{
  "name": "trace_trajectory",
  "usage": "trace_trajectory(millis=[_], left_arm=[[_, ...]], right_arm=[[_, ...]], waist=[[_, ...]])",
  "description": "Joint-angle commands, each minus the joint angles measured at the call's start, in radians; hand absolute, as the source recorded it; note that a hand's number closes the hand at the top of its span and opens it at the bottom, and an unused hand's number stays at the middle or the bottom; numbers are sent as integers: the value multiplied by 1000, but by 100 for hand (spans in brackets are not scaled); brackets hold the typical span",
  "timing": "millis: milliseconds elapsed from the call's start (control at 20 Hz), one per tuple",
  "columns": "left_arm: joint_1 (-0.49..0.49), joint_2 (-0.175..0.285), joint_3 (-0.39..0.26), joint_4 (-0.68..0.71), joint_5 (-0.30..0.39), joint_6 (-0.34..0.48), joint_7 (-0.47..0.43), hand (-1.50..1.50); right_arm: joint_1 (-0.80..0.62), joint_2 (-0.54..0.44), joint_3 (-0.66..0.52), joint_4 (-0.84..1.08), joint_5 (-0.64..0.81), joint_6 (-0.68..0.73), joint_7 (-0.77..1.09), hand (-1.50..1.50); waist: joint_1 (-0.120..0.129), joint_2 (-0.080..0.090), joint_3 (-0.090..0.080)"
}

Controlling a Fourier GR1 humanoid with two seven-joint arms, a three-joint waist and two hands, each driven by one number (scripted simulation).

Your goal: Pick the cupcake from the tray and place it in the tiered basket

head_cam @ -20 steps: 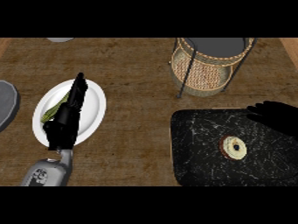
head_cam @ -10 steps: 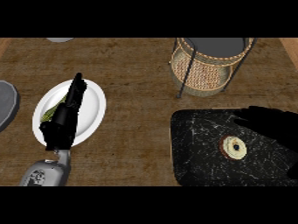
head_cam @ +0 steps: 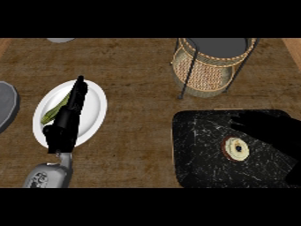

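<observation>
While in the black tray (head_cam: 201,174), the cupcake (head_cam: 236,149), the right hand (head_cam: 278,136) just beside it, fingers (head_cam: 246,118) apart.

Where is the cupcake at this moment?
In the head view the cupcake sits at lower right on the black tray, just left of the right hand, with the tiered basket beyond.

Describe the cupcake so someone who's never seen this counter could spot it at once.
Look to the black marbled tray at the view's lower right. The cupcake is the small round thing on it, the only pale object against the black.
</observation>
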Motion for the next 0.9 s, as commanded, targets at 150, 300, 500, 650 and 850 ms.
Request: trace_trajectory(millis=[150,300,500,650,850], left_arm=[[20,6,25,-59,-2,-30,35,0],[5,-13,24,-9,-10,-34,2,0],[40,-50,-12,-36,-55,2,5,0],[5,0,30,-100,-19,-58,97,0],[41,-29,27,-66,-40,-35,29,0]], right_arm=[[16,63,23,-19,49,37,2,-150],[-13,96,58,64,95,6,-4,-150],[8,98,47,94,107,-30,-46,-150],[-75,131,55,207,134,-58,-56,-150],[-31,178,81,148,147,-44,-26,-150]], waist=[[0,-1,0],[0,0,0],[-1,0,0],[3,0,0],[1,0,0]])
